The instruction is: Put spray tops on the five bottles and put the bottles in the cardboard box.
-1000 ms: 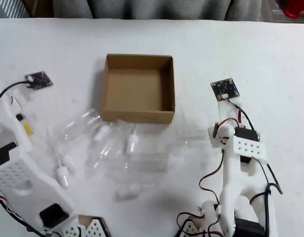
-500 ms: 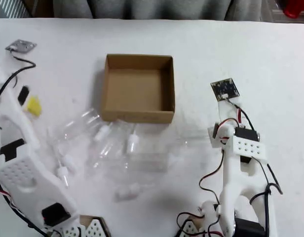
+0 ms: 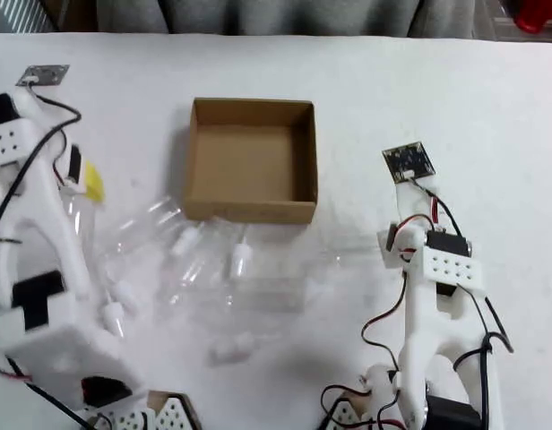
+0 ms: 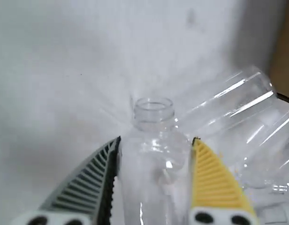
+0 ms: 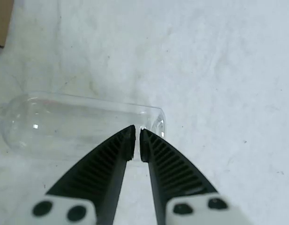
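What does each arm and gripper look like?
The left arm and right arm are white with black servos and red and black cables. The left gripper has one yellow finger and one grey finger; the right gripper has two black fingers, all ribbed.

The table (image 3: pixel 392 81) is carrying a box (image 3: pixel 251 161), with bottles (image 3: pixel 149 222) and spray tops (image 3: pixel 233 348) lying between the left claw (image 4: pixel 154 143) and right claw (image 5: pixel 137 133).

Bright, even light washed the white table (image 3: pixel 455 81), leaving only faint shadows. White glints streaked the clear plastic bottles (image 4: pixel 238 93).
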`<state>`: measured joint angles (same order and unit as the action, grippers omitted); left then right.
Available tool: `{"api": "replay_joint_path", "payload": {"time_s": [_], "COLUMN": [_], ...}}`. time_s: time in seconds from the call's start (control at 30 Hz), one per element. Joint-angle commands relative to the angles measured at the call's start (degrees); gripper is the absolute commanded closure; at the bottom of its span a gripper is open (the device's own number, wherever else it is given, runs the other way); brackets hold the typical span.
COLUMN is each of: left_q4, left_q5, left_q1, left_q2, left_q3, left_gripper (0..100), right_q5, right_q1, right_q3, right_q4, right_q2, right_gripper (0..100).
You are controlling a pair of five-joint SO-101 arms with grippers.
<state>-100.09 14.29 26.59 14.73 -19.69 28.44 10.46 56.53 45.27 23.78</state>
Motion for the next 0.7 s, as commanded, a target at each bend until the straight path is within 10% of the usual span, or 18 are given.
{"api": "replay_joint_path", "payload": {"time_s": [0.0,0.67], "left_q4": [8.18,32.62], "left_q5": [-4.92,-23.21], "left_q1": [-2.59,-0.04], "left_q2": [-14.20,-25.36], "left_q3": [13.80,40.88], "left_gripper": [98,98], "right_q5": [0.35,4.57], "right_q1": [-0.48,1.27], "right_q3": [2.99,-11.43], "right_q4": [0.22,10.77], "right_q2": [-0.92,4.00], "right_gripper": [98.2,98.1]}}
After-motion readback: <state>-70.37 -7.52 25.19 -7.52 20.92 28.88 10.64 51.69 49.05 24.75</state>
